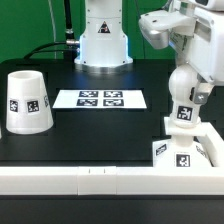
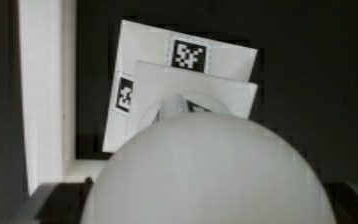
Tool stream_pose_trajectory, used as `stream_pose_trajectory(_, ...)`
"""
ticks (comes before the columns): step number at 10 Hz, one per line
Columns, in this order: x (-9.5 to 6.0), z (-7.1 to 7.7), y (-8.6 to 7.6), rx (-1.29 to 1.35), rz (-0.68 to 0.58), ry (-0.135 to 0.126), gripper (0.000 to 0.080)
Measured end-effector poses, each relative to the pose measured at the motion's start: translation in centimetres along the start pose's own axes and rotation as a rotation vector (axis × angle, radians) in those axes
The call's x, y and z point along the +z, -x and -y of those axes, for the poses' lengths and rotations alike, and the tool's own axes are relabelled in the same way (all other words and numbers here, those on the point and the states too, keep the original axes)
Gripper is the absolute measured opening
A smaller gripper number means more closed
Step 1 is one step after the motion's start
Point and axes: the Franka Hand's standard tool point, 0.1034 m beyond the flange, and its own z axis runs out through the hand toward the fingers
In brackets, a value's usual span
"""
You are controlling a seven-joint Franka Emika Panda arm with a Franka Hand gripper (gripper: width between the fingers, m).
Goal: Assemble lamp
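Note:
The bulb (image 1: 183,88) is round, on a stem with a tag. It hangs upright in my gripper (image 1: 183,80), which is shut on it. The stem's lower end is right over the middle of the square base (image 1: 186,150), which lies at the exterior view's lower right. I cannot tell if stem and base touch. In the wrist view the bulb (image 2: 202,165) fills the foreground over the tagged base (image 2: 179,80), with my gripper (image 2: 202,208) around it and a dark finger (image 2: 55,203) at each side. The tapered shade (image 1: 27,102) stands alone at the exterior view's left.
The marker board (image 1: 100,98) lies at the middle back. A white rail (image 1: 90,178) runs along the front edge and turns up beside the base; it also shows in the wrist view (image 2: 43,80). The robot's white pedestal (image 1: 103,40) stands behind.

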Motion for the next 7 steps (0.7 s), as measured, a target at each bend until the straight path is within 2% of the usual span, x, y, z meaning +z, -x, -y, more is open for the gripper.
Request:
stream_pose_trajectory(2, -0.01, -0.26, 0.03, 0.157, -0.007, 0.008, 0.0577)
stream_pose_trajectory(7, 0.01, -0.22, -0.07, 0.471, -0.012, 0.005, 0.0578)
